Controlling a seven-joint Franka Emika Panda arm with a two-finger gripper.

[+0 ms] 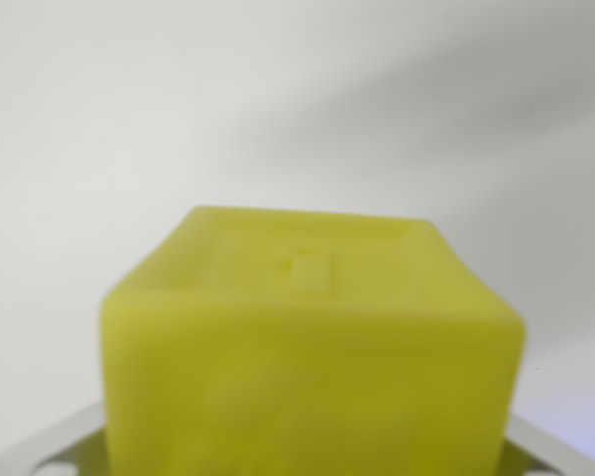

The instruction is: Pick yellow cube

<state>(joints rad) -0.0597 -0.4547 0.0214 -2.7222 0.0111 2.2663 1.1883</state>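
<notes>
Against pale blur, yellow cube (312,362) looms, soft-edged.

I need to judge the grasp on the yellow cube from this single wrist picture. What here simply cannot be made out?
- Fingers: no fingertips show in the wrist view, so open or shut is unknown.
- Yellow cube: its bottom is cut off by the lower edge and its surface is blurred.
- Grey metal part: only slivers show beside the cube.
- Surroundings: pale, out-of-focus background.
</notes>
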